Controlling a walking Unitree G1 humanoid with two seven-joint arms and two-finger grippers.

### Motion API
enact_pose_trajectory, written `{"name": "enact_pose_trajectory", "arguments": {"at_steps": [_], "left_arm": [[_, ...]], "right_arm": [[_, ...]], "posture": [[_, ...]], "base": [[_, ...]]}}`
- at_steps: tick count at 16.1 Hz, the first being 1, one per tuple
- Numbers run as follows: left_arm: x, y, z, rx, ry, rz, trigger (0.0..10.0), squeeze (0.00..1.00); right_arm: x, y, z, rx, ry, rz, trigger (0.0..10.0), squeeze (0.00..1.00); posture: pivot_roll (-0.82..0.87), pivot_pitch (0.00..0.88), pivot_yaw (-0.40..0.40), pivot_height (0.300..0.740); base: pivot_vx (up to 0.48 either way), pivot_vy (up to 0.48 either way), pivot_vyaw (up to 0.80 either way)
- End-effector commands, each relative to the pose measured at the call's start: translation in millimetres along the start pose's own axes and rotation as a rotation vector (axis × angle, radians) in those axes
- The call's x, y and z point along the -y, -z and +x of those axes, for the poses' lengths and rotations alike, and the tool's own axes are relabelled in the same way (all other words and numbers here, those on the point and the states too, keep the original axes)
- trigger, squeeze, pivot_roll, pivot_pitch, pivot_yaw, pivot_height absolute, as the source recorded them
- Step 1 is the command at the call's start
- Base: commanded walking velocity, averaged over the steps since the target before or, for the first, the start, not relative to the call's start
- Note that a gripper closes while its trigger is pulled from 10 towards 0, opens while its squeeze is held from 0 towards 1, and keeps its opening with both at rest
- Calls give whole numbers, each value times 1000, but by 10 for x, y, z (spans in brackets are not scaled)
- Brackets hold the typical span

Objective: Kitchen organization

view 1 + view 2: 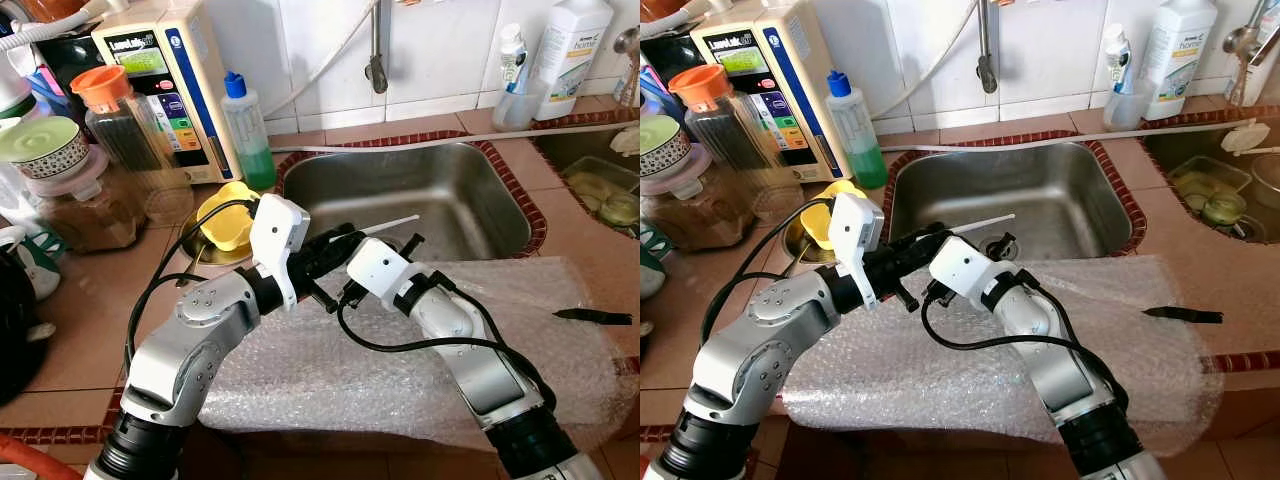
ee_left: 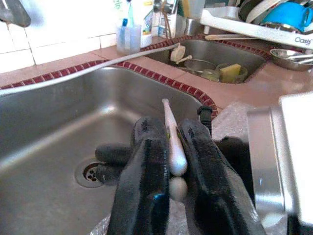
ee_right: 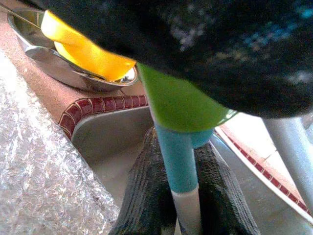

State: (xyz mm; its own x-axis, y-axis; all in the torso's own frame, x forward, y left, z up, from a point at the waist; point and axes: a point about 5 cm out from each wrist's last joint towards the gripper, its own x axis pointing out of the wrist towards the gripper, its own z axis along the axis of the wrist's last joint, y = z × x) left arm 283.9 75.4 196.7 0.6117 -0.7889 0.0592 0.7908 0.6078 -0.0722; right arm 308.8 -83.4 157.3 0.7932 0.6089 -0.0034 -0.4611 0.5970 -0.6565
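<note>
Left eye view: a tiled kitchen counter (image 1: 90,310) is running along a white tiled wall, with a steel sink (image 1: 440,190) set into it and a sheet of bubble wrap (image 1: 350,370) lying over the near edge. A beige appliance (image 1: 165,80), a jar with an orange lid (image 1: 125,130) and a soap bottle (image 1: 250,130) with green liquid and a blue cap are standing at the back left. A yellow item (image 1: 225,215) is sitting in a small steel bowl just left of the sink. A black utensil (image 1: 592,316) is lying on the counter at far right. Both arms are meeting over the sink's near rim. The left gripper (image 1: 340,243) is clamping a thin white stick (image 1: 395,223), which is pointing out over the basin. The right gripper (image 1: 335,290) is sitting just below it, fingers aimed toward the left arm.

Left wrist view: the left gripper (image 2: 168,129) is pinching the white stick (image 2: 172,142) tight between both fingers, rounded end near the camera, thin tip over the sink. The drain (image 2: 90,172) is showing below, and a second sink (image 2: 220,61) with dishes is lying further along.

Right wrist view: the right gripper (image 3: 181,147) is squeezing a teal and white handle (image 3: 178,166) with a green upper part. Cannot tell whether it is the same piece as the white stick. The dark left gripper is looming overhead. The steel bowl (image 3: 73,73) with the yellow item and the bubble wrap (image 3: 44,171) are showing alongside.
</note>
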Motion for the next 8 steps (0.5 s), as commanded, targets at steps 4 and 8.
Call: {"name": "enact_pose_trajectory", "arguments": {"at_steps": [4,8], "left_arm": [[-132,-81,-58,34,-76,33,10000,1000],[-147,-96,-73,60,-92,28,10000,1000]], "right_arm": [[-26,-39,-21,14,-17,-9,0,0],[-14,-23,-9,12,-31,-27,0,0]], "posture": [[-299,79,181,740],[-293,76,172,740]], "base": [[0,0,0],[0,0,0]]}}
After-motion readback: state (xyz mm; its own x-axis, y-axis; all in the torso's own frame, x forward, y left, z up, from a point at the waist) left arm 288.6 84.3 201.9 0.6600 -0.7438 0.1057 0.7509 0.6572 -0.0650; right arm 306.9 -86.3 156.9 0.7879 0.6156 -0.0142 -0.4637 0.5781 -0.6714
